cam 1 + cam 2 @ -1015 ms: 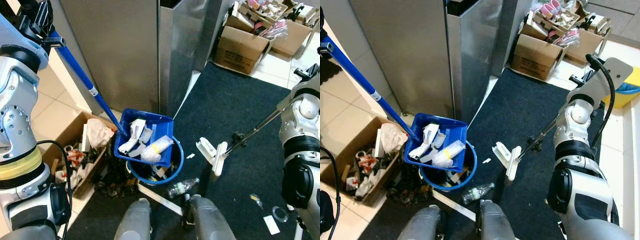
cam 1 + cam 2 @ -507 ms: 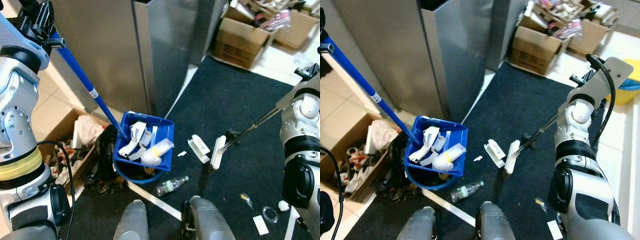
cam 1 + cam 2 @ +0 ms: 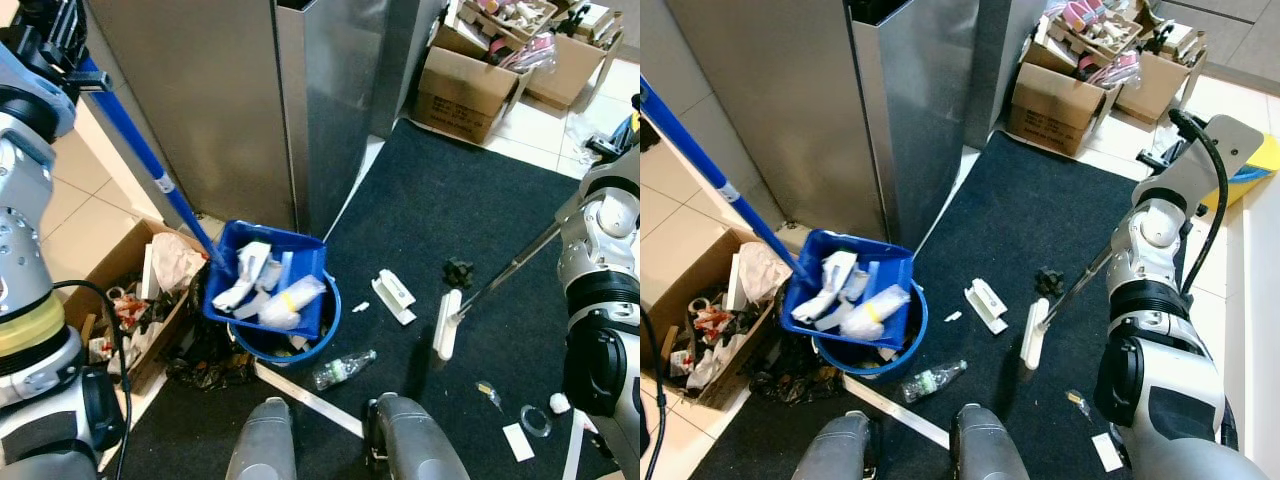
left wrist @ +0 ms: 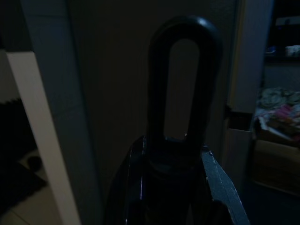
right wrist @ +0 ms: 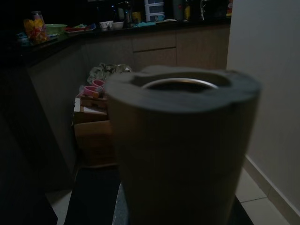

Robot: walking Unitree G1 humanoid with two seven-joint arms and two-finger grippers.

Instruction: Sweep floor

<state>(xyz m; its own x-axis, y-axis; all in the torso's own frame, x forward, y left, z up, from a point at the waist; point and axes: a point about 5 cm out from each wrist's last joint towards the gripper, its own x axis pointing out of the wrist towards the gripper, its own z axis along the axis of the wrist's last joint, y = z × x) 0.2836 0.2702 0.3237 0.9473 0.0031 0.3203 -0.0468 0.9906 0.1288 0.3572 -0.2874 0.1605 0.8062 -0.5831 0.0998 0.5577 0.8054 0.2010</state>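
My left gripper (image 3: 52, 32) is raised at the upper left, shut on the long blue handle (image 3: 150, 165) of the dustpan; the handle's end loop (image 4: 182, 89) sticks out between its fingers. The blue dustpan (image 3: 265, 278) is loaded with white litter and hangs over the blue bucket (image 3: 331, 308). My right arm (image 3: 1160, 225) holds the broom's thin handle (image 3: 505, 275), whose end (image 5: 183, 140) shows close in the right wrist view. The white broom head (image 3: 445, 325) rests on the dark carpet, right of a white litter piece (image 3: 395, 295).
A plastic bottle (image 3: 340, 368) lies before my feet. A black scrap (image 3: 458, 272) and small debris (image 3: 530, 420) lie on the carpet. A trash-filled cardboard box (image 3: 120, 290) stands left, a steel cabinet (image 3: 330, 100) behind, more boxes (image 3: 470, 85) at the back.
The camera has shifted. The broom head has slid to the right, away from the white litter piece. The dustpan still hangs over the bucket.
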